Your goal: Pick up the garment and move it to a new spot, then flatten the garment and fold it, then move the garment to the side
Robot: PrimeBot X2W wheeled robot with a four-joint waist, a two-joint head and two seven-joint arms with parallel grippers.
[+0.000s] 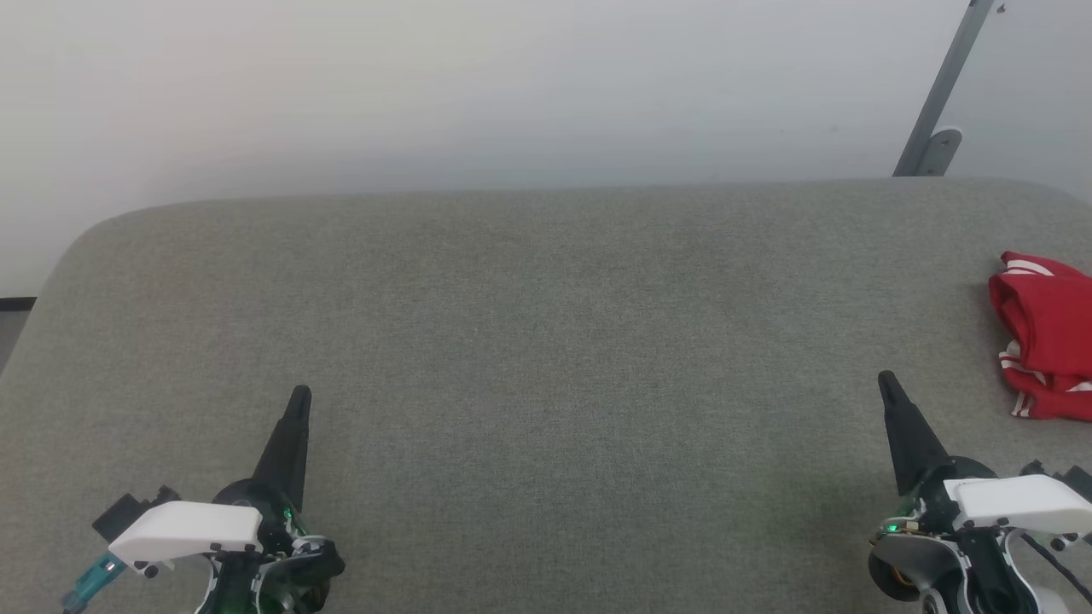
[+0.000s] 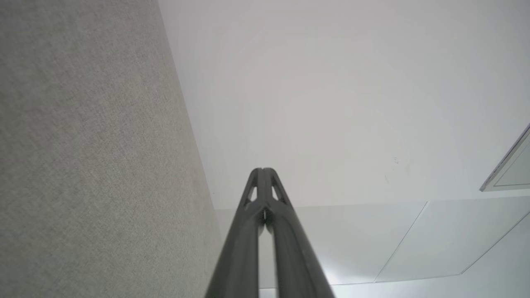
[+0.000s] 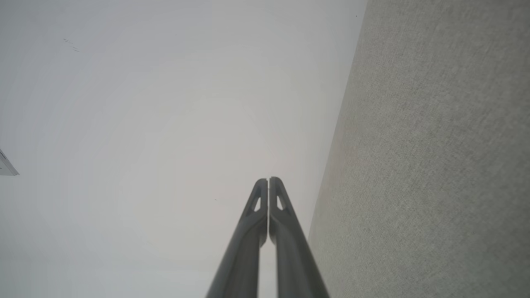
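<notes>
The garment (image 1: 1048, 341) lies bunched on the worktop (image 1: 546, 324) at the frame's right edge, partly cut off. Left gripper (image 1: 300, 395) and right gripper (image 1: 885, 379) sit low, jaws together and empty, probably parked clear.

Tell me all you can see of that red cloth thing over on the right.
The garment is bright red soft cloth with thin white stripes along some edges. It lies bunched in rumpled layers, not spread flat, on the grey fabric surface, near its right side; the head view's edge cuts part off. In what shows, only that surface touches it; the right gripper, shut, is apart from it.
</notes>
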